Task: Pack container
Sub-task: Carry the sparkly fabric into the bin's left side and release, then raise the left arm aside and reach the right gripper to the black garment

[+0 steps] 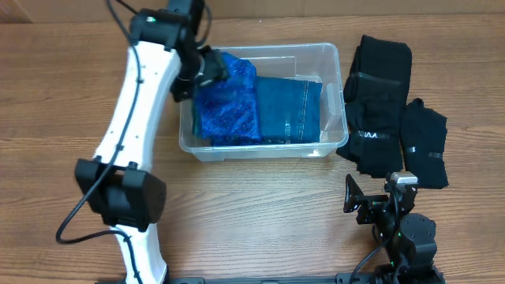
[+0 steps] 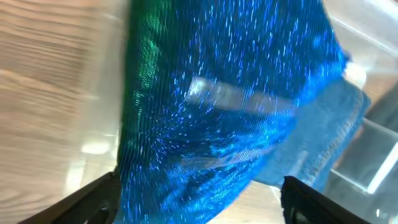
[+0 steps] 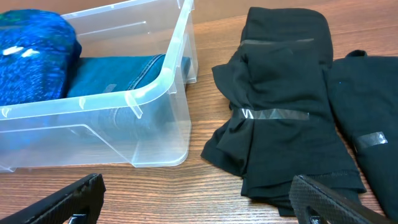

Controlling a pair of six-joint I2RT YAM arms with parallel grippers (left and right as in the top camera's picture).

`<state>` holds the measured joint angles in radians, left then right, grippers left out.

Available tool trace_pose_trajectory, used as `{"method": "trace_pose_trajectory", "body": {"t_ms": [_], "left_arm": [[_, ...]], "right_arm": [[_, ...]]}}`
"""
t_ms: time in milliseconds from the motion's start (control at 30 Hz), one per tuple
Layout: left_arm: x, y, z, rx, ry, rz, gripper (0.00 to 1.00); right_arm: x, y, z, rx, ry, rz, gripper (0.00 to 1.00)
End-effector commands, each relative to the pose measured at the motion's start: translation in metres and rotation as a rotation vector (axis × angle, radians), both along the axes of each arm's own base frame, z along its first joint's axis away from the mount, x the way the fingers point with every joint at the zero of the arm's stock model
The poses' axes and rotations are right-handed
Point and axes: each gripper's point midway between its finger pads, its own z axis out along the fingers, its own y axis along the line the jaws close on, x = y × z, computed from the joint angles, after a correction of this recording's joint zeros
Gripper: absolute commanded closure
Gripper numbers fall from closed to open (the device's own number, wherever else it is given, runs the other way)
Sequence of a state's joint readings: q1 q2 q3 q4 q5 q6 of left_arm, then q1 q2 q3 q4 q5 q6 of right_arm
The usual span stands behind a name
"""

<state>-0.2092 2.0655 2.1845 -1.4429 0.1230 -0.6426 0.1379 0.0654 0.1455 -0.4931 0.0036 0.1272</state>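
While black garments (image 1: 383, 102) neighbour the container (image 1: 316, 48), left tool (image 2: 199, 180) and right tool (image 3: 198, 182) gape empty.

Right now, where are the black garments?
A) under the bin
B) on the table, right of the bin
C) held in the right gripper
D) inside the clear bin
B: the black garments lie on the table outside the container, to its right. The container holds only the shiny blue fabric and a denim piece.

I see wood-grain table (image 1: 260, 205) carrying clear container (image 1: 268, 151). Large black garment (image 1: 379, 102) lies just right of container, smaller black garment (image 1: 426, 146) beyond, farther right.
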Motion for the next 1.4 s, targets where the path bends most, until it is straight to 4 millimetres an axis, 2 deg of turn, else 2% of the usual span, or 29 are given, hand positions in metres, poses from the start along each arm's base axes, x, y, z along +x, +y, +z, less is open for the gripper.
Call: {"method": "trace_pose_trajectory", "body": {"t_ms": [0,33,100,167,200,233,267,333,400,500,533,567,600,633,700,767,833,867,900,933,1000,1100,1167,1200,1267,1300,1367], "left_arm": [[-0.005,0.051,0.059,0.028,-0.16,0.039,0.21],[-0.002,0.043,0.063,-0.011,-0.187,-0.032,0.34],[0.004,0.031,0.056,0.011,-0.199,-0.102,0.51],[0.014,0.012,0.039,0.043,-0.192,-0.164,0.68],[0.02,-0.004,0.026,0.048,-0.184,-0.215,0.73],[0.026,-0.024,0.002,0.064,-0.157,-0.268,0.77],[0.03,-0.039,-0.026,0.096,-0.115,-0.3,0.74],[0.035,-0.049,-0.077,0.142,-0.027,-0.302,0.65],[0.037,-0.051,-0.123,0.15,0.059,-0.273,0.53],[0.031,-0.049,-0.175,0.153,0.169,-0.257,0.45],[0.028,-0.047,-0.181,0.146,0.193,-0.255,0.46],[0.024,-0.044,-0.181,0.138,0.215,-0.248,0.55],[0.025,-0.044,-0.172,0.111,0.209,-0.243,0.6],[0.028,-0.047,-0.156,0.072,0.183,-0.242,0.62],[0.039,-0.053,-0.105,0.001,0.072,-0.253,0.56],[0.045,-0.051,-0.049,-0.003,-0.061,-0.249,0.46],[0.047,-0.028,-0.003,0.104,-0.178,-0.209,0.36],[0.048,-0.016,0.007,0.17,-0.208,-0.185,0.32],[0.049,-0.009,0.006,0.206,-0.208,-0.174,0.31],[0.05,0.001,-0.012,0.238,-0.168,-0.151,0.32],[0.053,0.002,-0.042,0.245,-0.107,-0.153,0.32],[0.047,-0.001,-0.103,0.248,0.044,-0.178,0.33],[0.038,-0.012,-0.141,0.188,0.146,-0.196,0.34],[0.036,-0.017,-0.148,0.155,0.168,-0.2,0.37],[0.036,-0.024,-0.14,0.098,0.157,-0.202,0.39],[0.039,-0.028,-0.125,0.064,0.129,-0.202,0.39],[0.047,-0.037,-0.072,-0.023,0.022,-0.207,0.36]], "right_arm": [[0.0,0.0,-0.001,0.005,-0.002,0.0,0.0],[0.0,0.0,-0.001,0.006,-0.002,0.0,0.0],[0.0,0.0,-0.001,0.005,-0.002,0.0,0.0],[0.0,0.0,-0.001,0.005,-0.002,0.0,0.0],[0.0,0.0,-0.001,0.005,-0.002,0.0,0.0],[0.0,0.0,-0.001,0.005,-0.002,0.0,0.0],[0.0,0.0,-0.001,0.006,-0.002,0.0,0.0],[0.0,0.0,-0.001,0.005,-0.002,0.0,0.0],[0.0,0.0,-0.001,0.005,-0.002,0.0,0.0],[0.0,0.0,-0.001,0.005,-0.002,0.0,0.0],[0.0,0.0,-0.001,0.005,-0.002,0.0,0.0],[0.0,0.0,-0.001,0.005,-0.002,0.0,0.0],[0.0,0.0,-0.001,0.006,-0.002,0.0,0.0],[0.0,0.0,-0.001,0.005,-0.002,0.0,0.0],[-0.001,-0.001,-0.002,-0.005,0.001,-0.003,0.0],[0.0,-0.003,-0.002,-0.008,-0.001,-0.015,0.0],[0.0,-0.003,-0.002,-0.008,-0.001,-0.015,0.0],[0.0,-0.003,-0.002,-0.008,-0.001,-0.015,0.0],[0.0,-0.003,0.0,0.003,-0.008,-0.015,0.0],[-0.003,0.013,-0.001,0.036,0.003,0.07,0.0],[-0.008,0.033,0.002,0.079,0.0,0.187,0.0],[-0.02,0.061,0.007,0.138,0.0,0.351,0.0],[-0.032,0.08,0.012,0.184,0.004,0.48,0.0],[-0.038,0.089,0.017,0.205,-0.009,0.546,0.0],[-0.041,0.096,0.028,0.266,-0.024,0.578,0.0],[-0.039,0.096,0.035,0.299,-0.036,0.568,0.0],[-0.037,0.092,0.055,0.282,-0.087,0.544,0.0]]}}
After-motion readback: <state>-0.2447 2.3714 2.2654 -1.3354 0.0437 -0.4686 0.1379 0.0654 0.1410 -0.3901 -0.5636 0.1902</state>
